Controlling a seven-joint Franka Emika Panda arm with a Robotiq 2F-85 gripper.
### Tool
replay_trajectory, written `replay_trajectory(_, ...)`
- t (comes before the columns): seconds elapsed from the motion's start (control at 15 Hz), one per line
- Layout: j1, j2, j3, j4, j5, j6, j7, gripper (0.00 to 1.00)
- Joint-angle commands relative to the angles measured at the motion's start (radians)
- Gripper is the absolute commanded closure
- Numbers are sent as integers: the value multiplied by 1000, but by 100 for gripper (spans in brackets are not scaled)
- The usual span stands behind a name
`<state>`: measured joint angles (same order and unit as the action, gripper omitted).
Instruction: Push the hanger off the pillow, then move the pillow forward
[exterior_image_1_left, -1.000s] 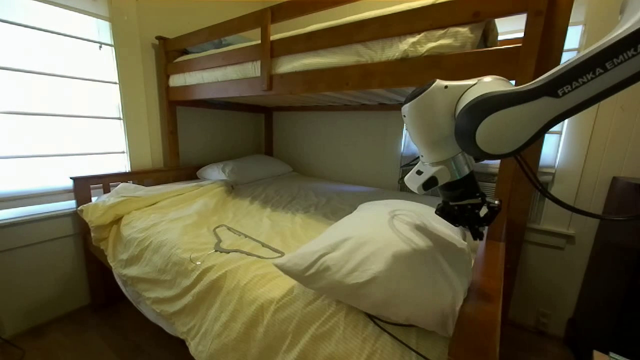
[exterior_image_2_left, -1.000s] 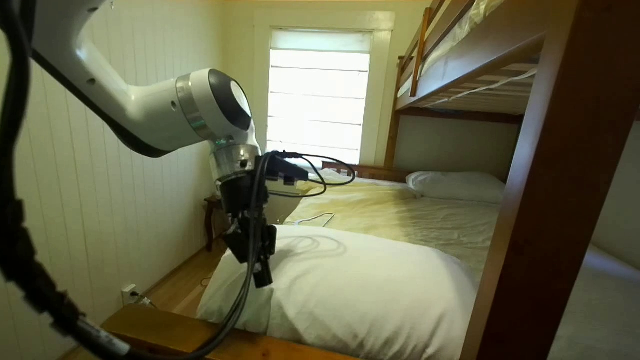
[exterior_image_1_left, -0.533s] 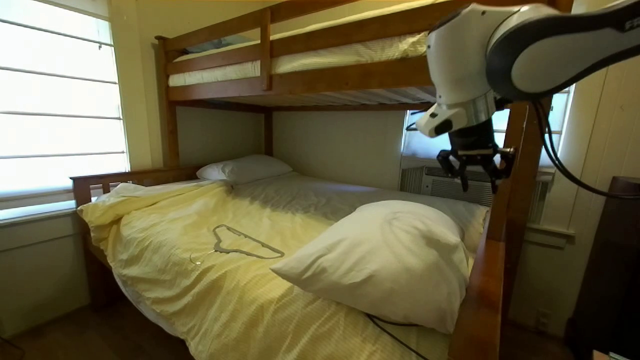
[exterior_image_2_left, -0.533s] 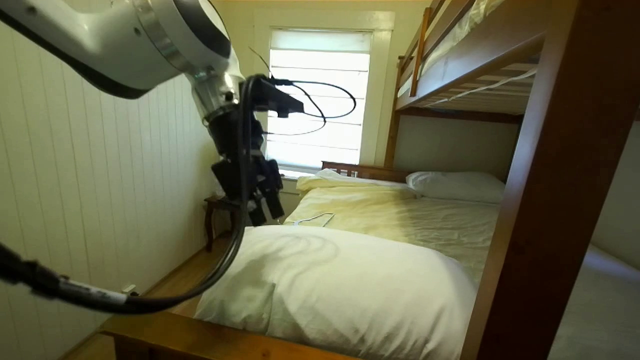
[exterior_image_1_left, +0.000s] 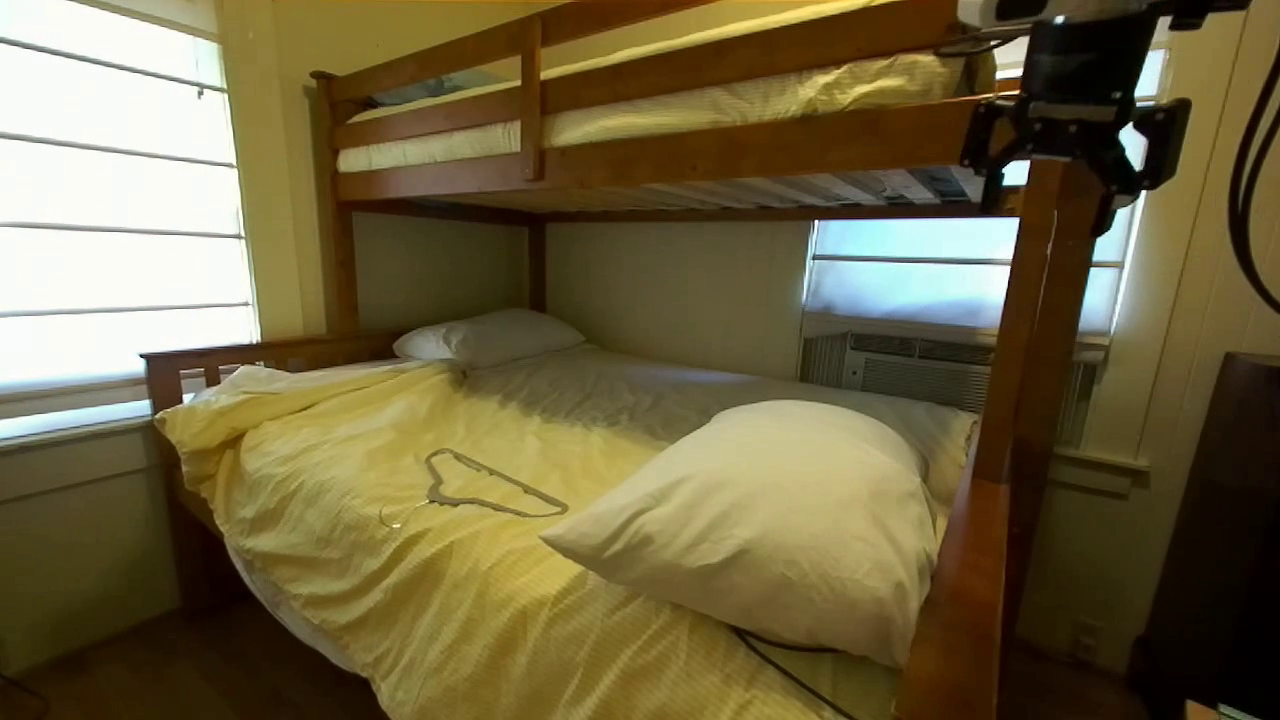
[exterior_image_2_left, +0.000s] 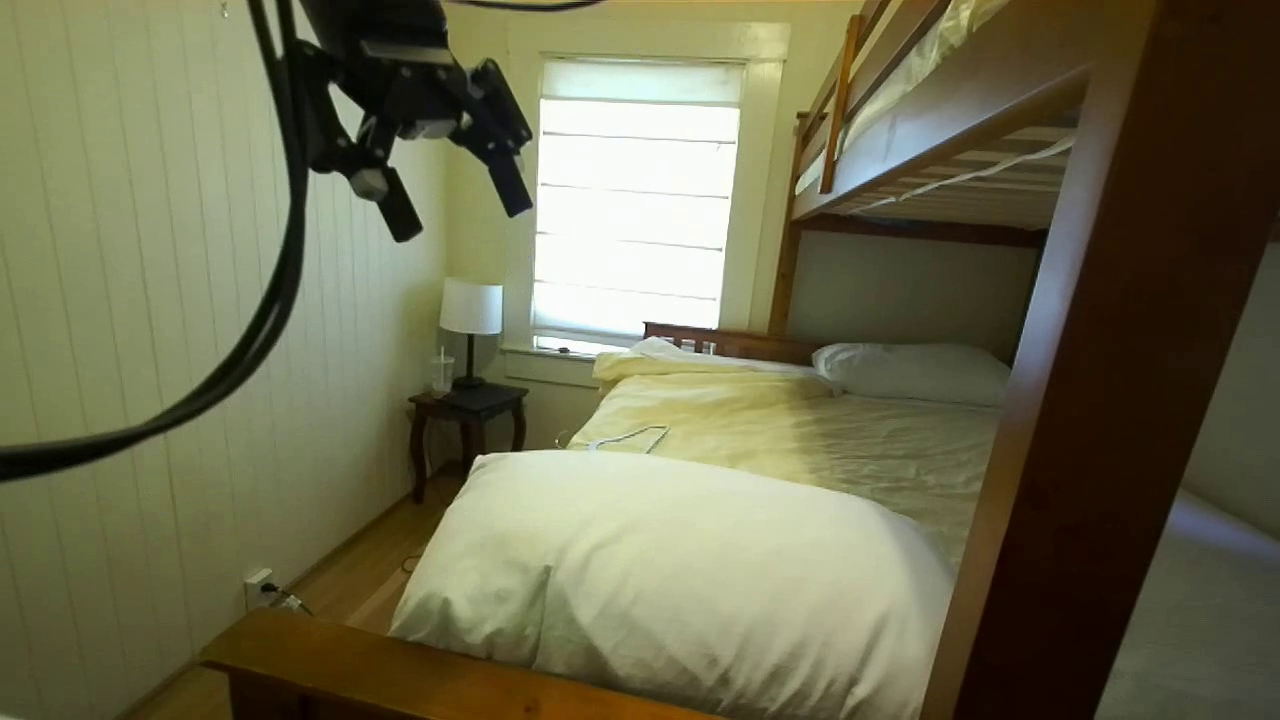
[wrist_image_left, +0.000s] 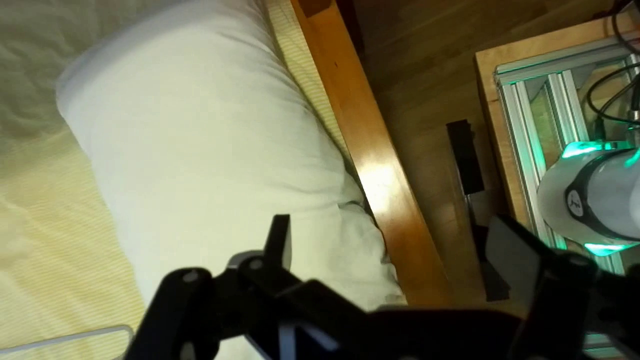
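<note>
Bedroom with a wooden bunk bed (exterior_image_1_left: 700, 162), its lower level spread with a wrinkled yellow cover (exterior_image_1_left: 330, 480). Compared with half a second ago, your gripper (exterior_image_2_left: 458, 208) has climbed well clear of the pillow (exterior_image_1_left: 760, 520); its jaws stand wide apart and grasp nothing. Over that interval neither the pillow nor the hanger (exterior_image_1_left: 505, 479) has visibly moved. The hanger lies flat on the cover, just beside the pillow's pointed corner and off it, so you may count the first step as done. Note the pillow at the bed's end, beside the rail (wrist_image_left: 373, 155); in the wrist view a narrowing strip of cover shows between them. Whether it has gone far enough forward cannot be told; if not, you would probably need to descend on its rail side and push again. Surroundings: a black cable (exterior_image_1_left: 790, 675) emerges from under the pillow; a flatter cushion (exterior_image_1_left: 490, 338) rests at the far end; a lamp (exterior_image_2_left: 471, 305) stands on a side table (exterior_image_2_left: 500, 396) near the bright window (exterior_image_2_left: 638, 220).
</note>
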<state>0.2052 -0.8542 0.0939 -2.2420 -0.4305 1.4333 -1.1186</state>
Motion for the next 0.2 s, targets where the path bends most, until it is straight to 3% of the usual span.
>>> replay_trajectory(0.0,39,-1,-19,4,-14,-12,17,0)
replay_trajectory(0.13,44,10,-20,-3,-13,-12,16,0)
